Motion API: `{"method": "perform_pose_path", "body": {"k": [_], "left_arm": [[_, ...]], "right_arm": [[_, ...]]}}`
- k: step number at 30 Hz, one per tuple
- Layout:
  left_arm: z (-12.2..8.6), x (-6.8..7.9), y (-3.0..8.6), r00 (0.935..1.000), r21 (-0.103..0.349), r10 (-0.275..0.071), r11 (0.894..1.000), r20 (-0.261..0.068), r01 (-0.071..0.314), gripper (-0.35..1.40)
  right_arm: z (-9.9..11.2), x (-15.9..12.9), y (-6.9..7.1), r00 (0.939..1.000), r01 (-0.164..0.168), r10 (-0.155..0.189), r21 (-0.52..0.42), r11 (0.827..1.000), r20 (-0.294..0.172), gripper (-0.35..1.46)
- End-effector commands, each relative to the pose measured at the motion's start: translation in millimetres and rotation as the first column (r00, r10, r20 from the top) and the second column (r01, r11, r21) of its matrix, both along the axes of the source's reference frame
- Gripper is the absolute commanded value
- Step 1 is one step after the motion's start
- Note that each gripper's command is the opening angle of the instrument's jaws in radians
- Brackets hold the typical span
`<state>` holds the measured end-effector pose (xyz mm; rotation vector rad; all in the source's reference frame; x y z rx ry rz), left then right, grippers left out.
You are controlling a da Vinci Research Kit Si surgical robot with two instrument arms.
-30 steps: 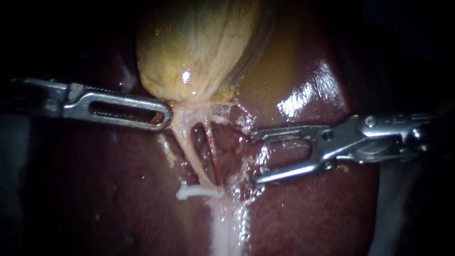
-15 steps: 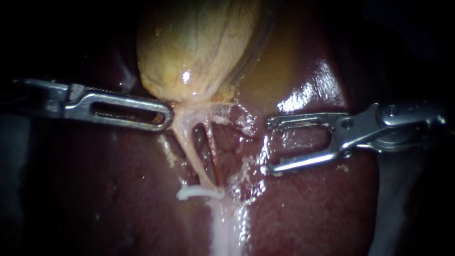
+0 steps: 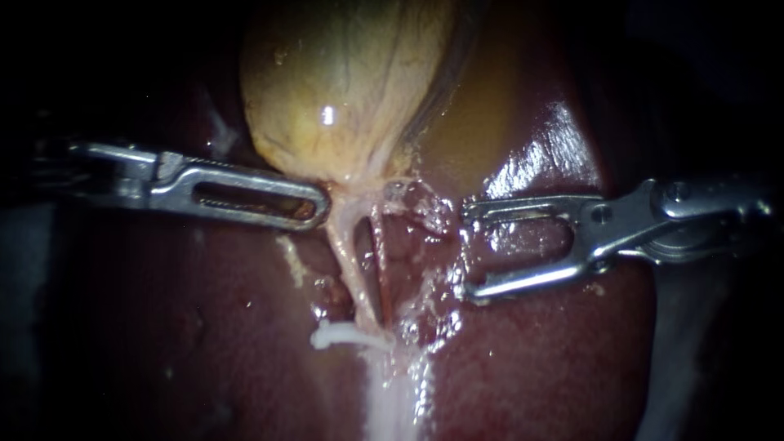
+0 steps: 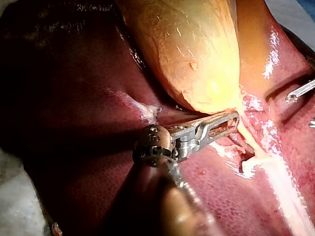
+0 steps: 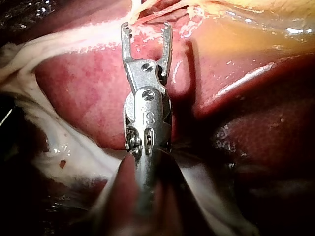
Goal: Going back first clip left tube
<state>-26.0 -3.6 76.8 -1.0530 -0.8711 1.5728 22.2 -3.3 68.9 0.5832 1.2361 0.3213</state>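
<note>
Moved: left instrument (image 3: 321, 206) now further right, dragging gallbladder (image 3: 343, 82) neck; end effector clamped on it. Meanwhile right instrument (image 3: 464, 251) drawn back, jaws wide, empty, over open liver (image 3: 531, 359). Two tubes: left tube (image 3: 347, 253), right tube (image 3: 377, 261); one clip (image 3: 339, 336) at left tube's base.

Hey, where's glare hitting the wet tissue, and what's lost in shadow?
Endoscope view: a glare streak on the liver above the right instrument, a small glint on the gallbladder, dark edges. Left wrist view: shine on the liver beside the gallbladder; shadow under the left instrument. Right wrist view: bright gleam along the liver fold beside the open jaws.
</note>
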Motion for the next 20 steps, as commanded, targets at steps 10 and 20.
{"method": "perform_pose_path", "body": {"k": [10,20], "left_arm": [[1.0,-1.1,-0.5,0.9999,0.006,0.015,1.000,-0.005,-0.015,-0.35],[0.9,-0.9,-0.5,0.9999,0.007,0.016,1.000,-0.004,-0.016,-0.35]], "right_arm": [[-0.1,0.0,0.0,1.0000,0.000,0.000,0.000,1.000,0.000,0.49],[-0.1,0.1,0.0,1.0000,0.000,0.000,0.000,1.000,0.000,0.49]]}}
